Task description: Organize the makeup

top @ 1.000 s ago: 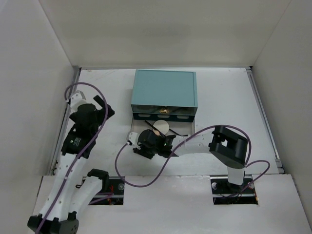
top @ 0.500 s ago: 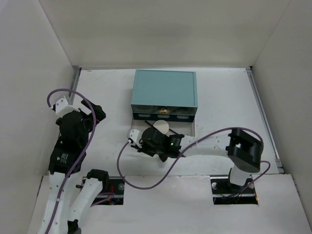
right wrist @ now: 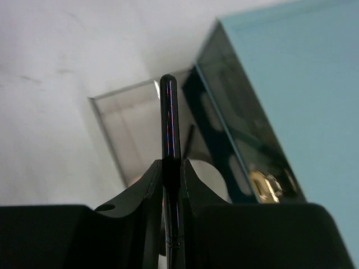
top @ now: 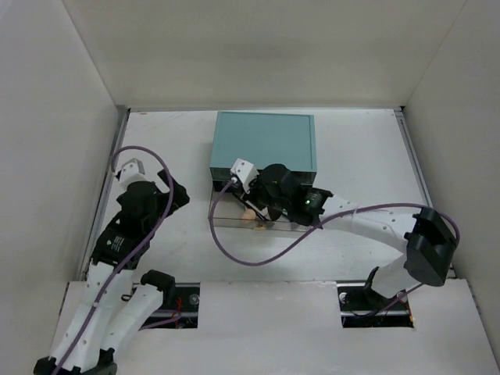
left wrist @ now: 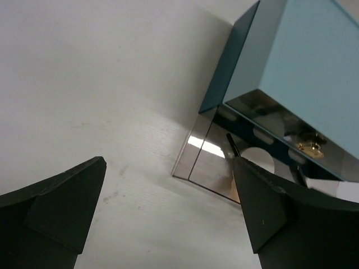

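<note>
My right gripper [right wrist: 170, 165] is shut on a slim glossy black pencil-like stick [right wrist: 169, 117], which points up between the fingers. In the top view this gripper [top: 262, 205] hovers over the open clear drawer [top: 226, 221] in front of the teal box [top: 263, 141]. The drawer holds a round cream puff [left wrist: 259, 161], a thin black brush [left wrist: 232, 144] and a peach sponge edge [left wrist: 231, 188]. My left gripper [left wrist: 168, 168] is open and empty over bare table, left of the drawer [top: 168, 191]. Other makeup is out of view.
The teal box has a gold knob [right wrist: 266, 185] on its front above the drawer. White walls enclose the table on three sides. The right arm's purple cable [top: 234, 254] loops across the table in front of the drawer.
My right gripper has moved from the table in front of the drawer up and back over the drawer, carrying the black stick. My left arm has swung out left and back.
</note>
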`<state>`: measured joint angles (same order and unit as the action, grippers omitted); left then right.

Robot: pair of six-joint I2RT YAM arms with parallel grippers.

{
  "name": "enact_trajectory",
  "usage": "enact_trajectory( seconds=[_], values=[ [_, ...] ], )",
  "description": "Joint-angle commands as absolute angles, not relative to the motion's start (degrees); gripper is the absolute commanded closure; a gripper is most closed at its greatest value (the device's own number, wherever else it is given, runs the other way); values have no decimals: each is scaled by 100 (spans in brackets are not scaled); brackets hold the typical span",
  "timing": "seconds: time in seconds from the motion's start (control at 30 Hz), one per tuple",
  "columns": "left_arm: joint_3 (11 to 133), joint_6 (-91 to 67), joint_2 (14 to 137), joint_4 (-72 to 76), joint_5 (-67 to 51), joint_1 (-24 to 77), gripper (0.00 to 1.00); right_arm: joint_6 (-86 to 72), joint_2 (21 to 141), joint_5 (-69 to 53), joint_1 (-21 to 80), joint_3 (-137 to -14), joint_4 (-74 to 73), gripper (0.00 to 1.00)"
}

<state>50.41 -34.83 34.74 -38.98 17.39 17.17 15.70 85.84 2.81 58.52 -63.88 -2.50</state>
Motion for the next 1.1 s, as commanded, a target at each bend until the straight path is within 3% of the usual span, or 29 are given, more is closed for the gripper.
enact_trajectory(
  seconds=[0.0, 0.13, 0.2, 0.27, 0.43, 0.6, 0.83, 0.87, 0.93, 1.07],
  values=[
    [4966, -3718, 3831, -3333, 1591, 2200, 0, 1644, 8666, 351, 5490, -6267, -132, 92],
    [5141, -3692, 4551, -2717, 1722, 3000, 0, 1442, 8543, 360, 5199, -5881, 79, 81],
    [5352, -3639, 5052, -2418, 1802, 3343, 0, 1345, 8429, 351, 5093, -5687, 114, 69],
    [5641, -3473, 5605, -2190, 1837, 3633, 0, 1240, 8289, 378, 5032, -5503, 123, 46],
    [6257, -3007, 6555, -1592, 1837, 3608, 0, 687, 7640, 588, 5014, -5002, 307, 26],
    [6986, -2532, 7381, -1345, 1723, 3160, 0, -95, 6726, 852, 5023, -4431, 256, 20],
    [7576, -1891, 8418, -941, 1522, 2519, 1, -1396, 5451, 879, 5233, -4017, -948, 13],
    [7620, -1785, 8577, -845, 1390, 2413, 2, -1545, 5336, 931, 5329, -3956, -1062, 12],
    [7760, -1758, 8980, -712, 1083, 2176, 9, -1818, 5230, 958, 5540, -3841, -1142, 0],
    [8068, -1740, 9623, -589, 686, 2043, 18, -2153, 5334, 1072, 6216, -3736, -1187, 0]
  ],
)
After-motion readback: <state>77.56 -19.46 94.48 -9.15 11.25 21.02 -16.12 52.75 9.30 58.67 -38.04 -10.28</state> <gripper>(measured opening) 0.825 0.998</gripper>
